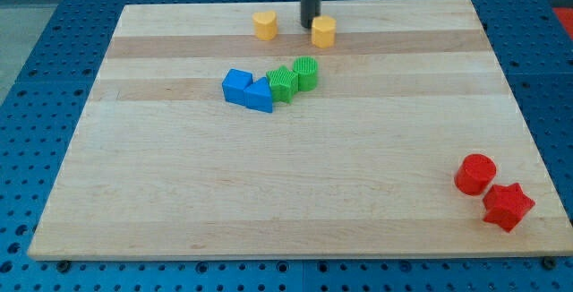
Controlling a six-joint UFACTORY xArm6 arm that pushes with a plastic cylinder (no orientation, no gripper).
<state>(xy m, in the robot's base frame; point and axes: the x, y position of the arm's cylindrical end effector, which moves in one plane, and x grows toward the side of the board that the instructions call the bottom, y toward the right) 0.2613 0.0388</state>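
Observation:
My tip (310, 25) stands near the view's top, just left of a yellow hexagonal block (323, 31) and touching or nearly touching it. A yellow heart-shaped block (264, 25) lies a little further left of the tip. Below them sits a cluster: a blue block (237, 85) and a blue triangular block (260, 96) side by side, then a green star-like block (283, 83) and a green cylinder (305, 73) running up to the right.
A red cylinder (474, 174) and a red star block (508, 205) lie close together at the view's bottom right. The wooden board (286, 193) rests on a blue perforated table (54, 59).

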